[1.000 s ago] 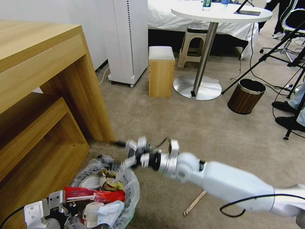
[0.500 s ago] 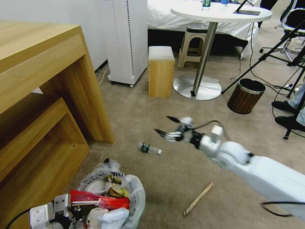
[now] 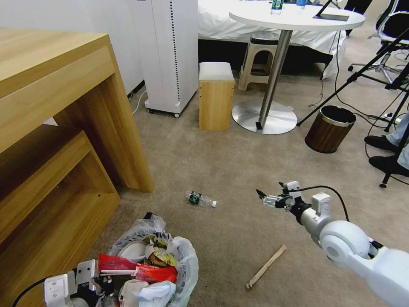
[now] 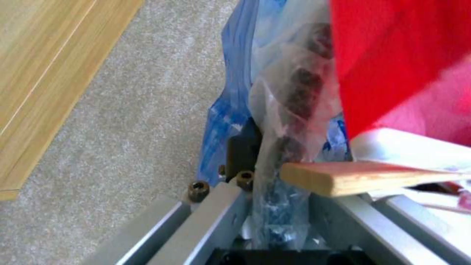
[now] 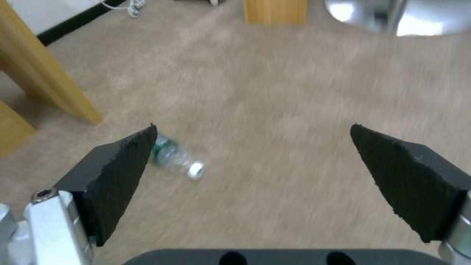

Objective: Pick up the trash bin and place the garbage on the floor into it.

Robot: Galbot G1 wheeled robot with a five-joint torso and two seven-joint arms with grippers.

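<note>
Clear plastic bottle lies on the floor beyond the trash bin: light, slippery, likely to roll, so grip its mid-body. Your right gripper hovers spread wide, beyond the bin's right; left gripper pinches the bin's rim.

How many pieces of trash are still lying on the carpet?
2. A green-label bottle lies on the floor beyond the trash bin, and a wooden stick lies to the bin's right. The desk or right arm may hide more.
</note>
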